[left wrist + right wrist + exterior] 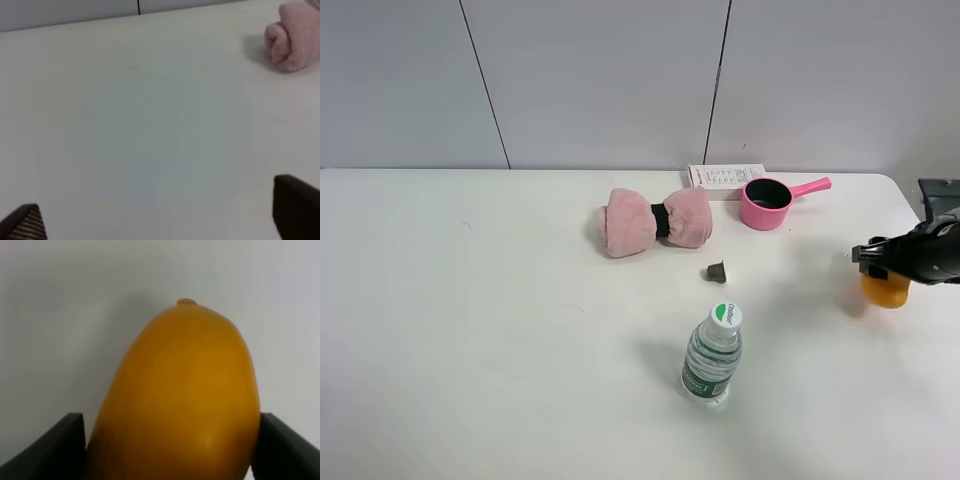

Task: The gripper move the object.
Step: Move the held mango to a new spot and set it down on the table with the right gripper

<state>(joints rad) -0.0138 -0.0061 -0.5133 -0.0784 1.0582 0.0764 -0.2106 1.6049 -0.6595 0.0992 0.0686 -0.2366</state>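
The orange-yellow mango [886, 290] is at the far right of the table, held in my right gripper [878, 262], whose black jaws press on both its sides. In the right wrist view the mango [180, 390] fills the space between the two black fingers [50, 450], with its tip pointing away from the gripper. Its shadow falls on the table to its left, so it seems slightly raised. My left gripper [160, 215] is open and empty over bare white table; it is out of the exterior high view.
A pink rolled towel [655, 222] lies at the back centre and also shows in the left wrist view [295, 37]. A pink pot [767, 204] is to the right of it and a paper card [725, 177] is behind its right end. A small dark cap [716, 271] and an upright water bottle [712, 355] stand mid-table.
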